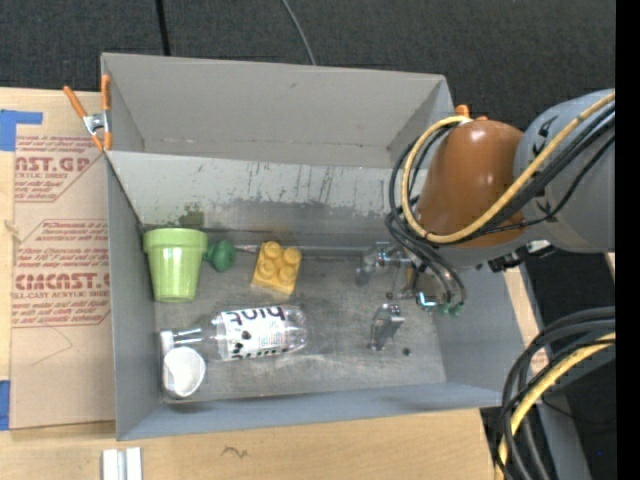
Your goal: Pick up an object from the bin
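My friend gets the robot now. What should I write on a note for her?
Claw: open, nothing in it, low over bare floor at the right side of the bin.
Things: green cup at the left, small green thing beside it, then the yellow toy brick. The clear bottle lies on its side in front of them.
Done: the arm has reached into the bin.
Left: choose one thing, grip it, lift it out. The brick and bottle look nearest.
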